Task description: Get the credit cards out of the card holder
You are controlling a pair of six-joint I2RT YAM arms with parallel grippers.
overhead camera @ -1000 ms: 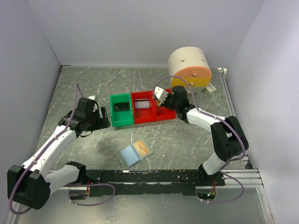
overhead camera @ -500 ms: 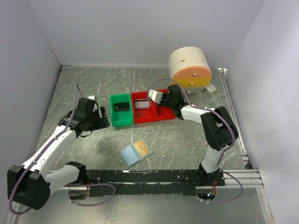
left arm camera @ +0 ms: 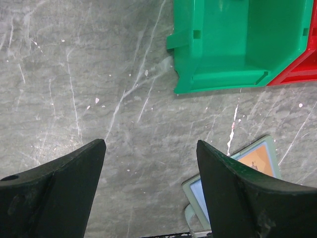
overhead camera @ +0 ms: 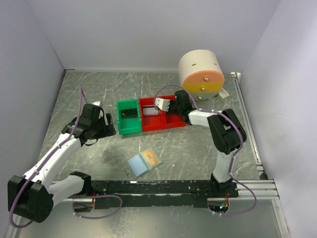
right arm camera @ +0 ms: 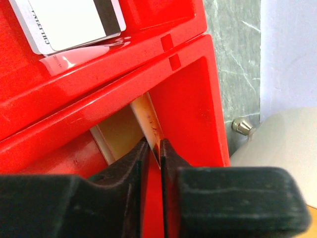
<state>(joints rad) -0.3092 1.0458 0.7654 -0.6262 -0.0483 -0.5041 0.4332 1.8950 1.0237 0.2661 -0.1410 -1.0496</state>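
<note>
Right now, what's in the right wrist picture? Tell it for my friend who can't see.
A tan card stands on edge in a red bin, between the right gripper's nearly closed black fingers. The next red bin holds white cards with a black stripe; grey table and a cream drum show at right.

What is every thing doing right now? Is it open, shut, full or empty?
Left claw: open, holding nothing.
Right claw: just opening around tan card, down inside the end red bin.
Card holder: lying open and flat on the table.
Orange card: inside one pocket of the card holder.
Middle red bin: has cards in it.
</note>
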